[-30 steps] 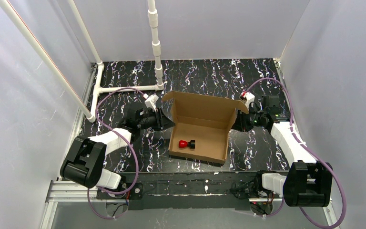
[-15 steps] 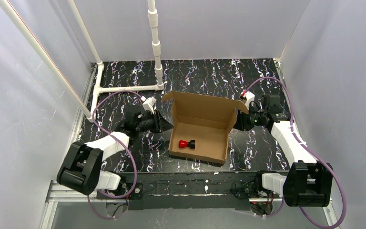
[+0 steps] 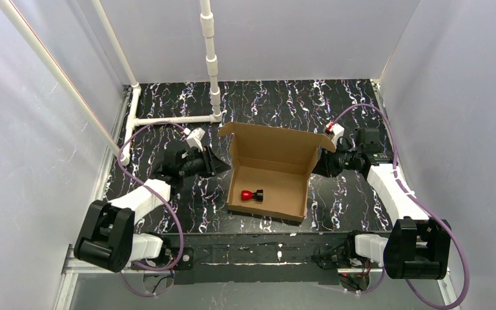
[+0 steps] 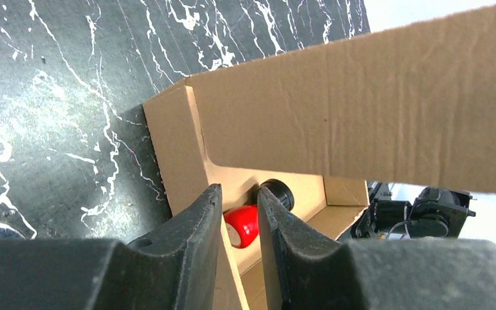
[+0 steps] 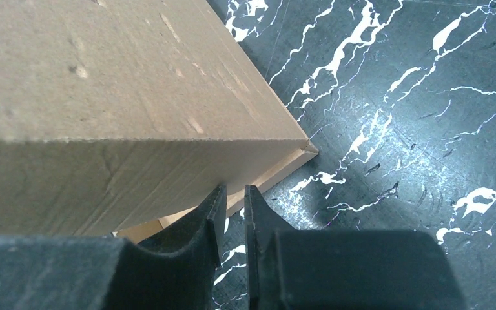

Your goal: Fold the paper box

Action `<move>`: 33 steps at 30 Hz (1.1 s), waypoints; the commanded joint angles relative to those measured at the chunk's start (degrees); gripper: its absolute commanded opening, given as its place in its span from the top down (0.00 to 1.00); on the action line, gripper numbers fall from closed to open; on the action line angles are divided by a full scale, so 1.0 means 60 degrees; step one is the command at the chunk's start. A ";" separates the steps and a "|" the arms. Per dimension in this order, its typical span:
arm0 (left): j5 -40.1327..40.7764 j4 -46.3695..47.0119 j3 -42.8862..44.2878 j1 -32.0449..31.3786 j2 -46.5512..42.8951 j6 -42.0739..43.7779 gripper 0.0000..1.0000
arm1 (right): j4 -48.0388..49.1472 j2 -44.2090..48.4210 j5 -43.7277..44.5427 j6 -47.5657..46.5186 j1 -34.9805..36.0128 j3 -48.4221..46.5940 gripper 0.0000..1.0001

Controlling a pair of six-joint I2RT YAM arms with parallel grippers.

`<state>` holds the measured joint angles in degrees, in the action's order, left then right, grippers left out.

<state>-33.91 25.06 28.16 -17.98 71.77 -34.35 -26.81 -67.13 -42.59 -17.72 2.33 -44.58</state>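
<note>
The paper box (image 3: 272,173) sat mid-table with its lid upright at the far edge, the left gripper (image 4: 239,213) narrowly parted and empty just off its left wall, the right gripper (image 5: 232,201) nearly closed, empty, beside its right corner.

Black white-veined tabletop (image 3: 265,103); white pipe frame (image 3: 210,58); small red-black object (image 3: 253,194).

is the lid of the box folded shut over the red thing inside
No, in the top view the paper box has its lid standing up at the far side, and the red and black object lies uncovered on the box floor.
</note>
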 commanded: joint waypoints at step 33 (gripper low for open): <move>-0.0069 -0.3045 0.2020 0.0587 -0.0612 -0.0218 0.76 | 0.0703 -0.0193 -0.0214 0.0228 0.0109 -0.0027 0.76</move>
<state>-33.01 8.05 39.97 -12.12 64.16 -36.05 -24.95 -67.92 -42.46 -16.88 2.55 -44.58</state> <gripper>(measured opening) 0.243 0.239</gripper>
